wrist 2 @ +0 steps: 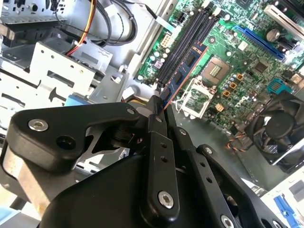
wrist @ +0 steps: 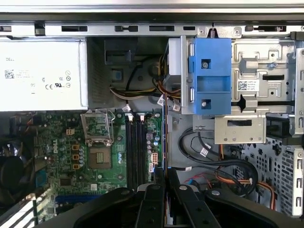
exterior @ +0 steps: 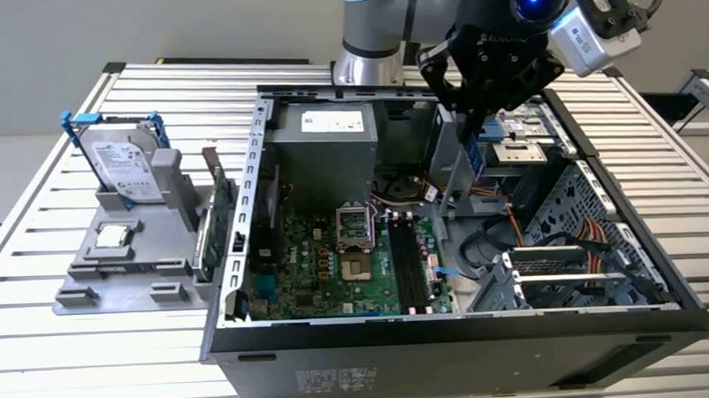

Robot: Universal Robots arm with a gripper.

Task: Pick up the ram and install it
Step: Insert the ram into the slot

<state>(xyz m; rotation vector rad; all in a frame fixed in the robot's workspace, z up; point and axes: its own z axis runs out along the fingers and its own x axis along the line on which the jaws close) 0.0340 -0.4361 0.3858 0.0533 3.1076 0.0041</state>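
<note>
My gripper (exterior: 475,122) hangs over the open computer case (exterior: 250,256), near its back right part in the exterior view. It is shut on the ram (wrist 2: 186,64), a narrow blue board with black chips and an orange-gold edge. The stick hangs below the fingers (wrist 2: 156,118) in the air above the motherboard. In the first wrist view the ram (wrist: 164,137) is edge-on, a thin line beside the black memory slots (wrist: 135,147). The slots (wrist 2: 187,40) lie just off the stick's far end, and I see no stick in them. In the exterior view the ram (exterior: 482,163) shows as a short blue strip.
A silver hard drive (exterior: 127,167) with blue clips and a green card (exterior: 220,226) stand in a grey holder outside the case, at the exterior view's left. Inside are the power supply (exterior: 328,138), CPU socket (exterior: 354,252), blue bracket (wrist: 209,76), drive cage (exterior: 569,253), cables and a fan (wrist 2: 278,126).
</note>
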